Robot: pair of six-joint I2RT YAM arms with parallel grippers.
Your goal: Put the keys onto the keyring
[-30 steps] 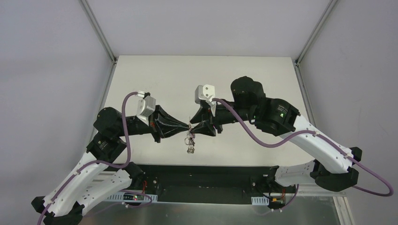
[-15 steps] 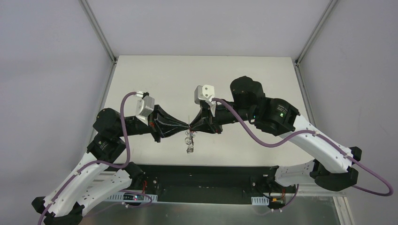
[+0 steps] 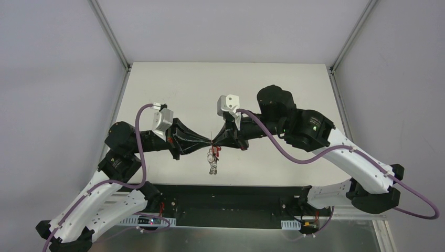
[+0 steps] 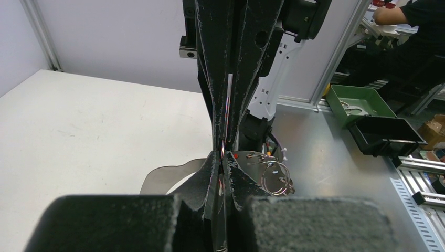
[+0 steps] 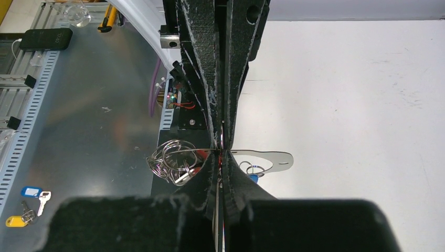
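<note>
My left gripper (image 3: 209, 142) and right gripper (image 3: 215, 142) meet tip to tip above the table's near middle, both shut. The keyring (image 3: 211, 164) hangs from where they meet, with a silvery bunch below. In the right wrist view its thin wire runs through the pinch (image 5: 220, 157), with a cluster of small rings (image 5: 170, 160) to the left and a flat silvery band (image 5: 267, 157) to the right. A bright blue key (image 5: 254, 177) hangs under the band. A red key (image 3: 216, 150) shows just under the tips. The dark key is hidden. The left wrist view shows rings (image 4: 275, 178) beside my fingers.
The white table (image 3: 225, 89) lies beyond the grippers. The grey metal shelf (image 5: 78, 131) is at the near edge, with tagged spare keys (image 5: 32, 193) on it. A green bin (image 4: 362, 102) and a black bin (image 4: 385, 139) stand off the table.
The right gripper has closed its jaws, so both grippers are now shut. The red key now shows below the tips. The hanging bunch swung slightly.
</note>
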